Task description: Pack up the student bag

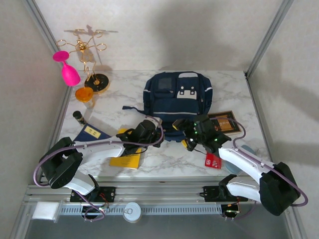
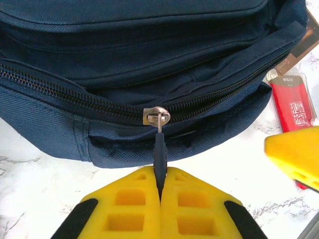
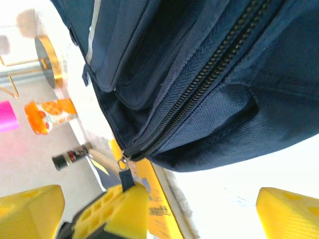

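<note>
The navy student bag (image 1: 177, 99) lies flat in the middle of the table, its zipped near edge facing the arms. My left gripper (image 1: 151, 131) is at that edge, left of centre. In the left wrist view its yellow fingers (image 2: 124, 209) are shut on the dark zipper pull (image 2: 159, 152), which hangs from the metal slider (image 2: 157, 116). Right of the slider the zip gapes open; left of it the teeth are closed. My right gripper (image 1: 192, 133) stands open just right of it, nothing between its fingers (image 3: 30, 209), looking along the bag's edge (image 3: 214, 114) at the zipper pull (image 3: 126, 178).
A yellow book (image 1: 127, 158) and a navy booklet (image 1: 91, 133) lie left of the bag. A red card (image 1: 213, 160) and a brown framed item (image 1: 224, 122) lie to the right. At the back left are a gold rack (image 1: 89, 50), a pink glass (image 1: 67, 67) and an orange cup (image 1: 84, 93).
</note>
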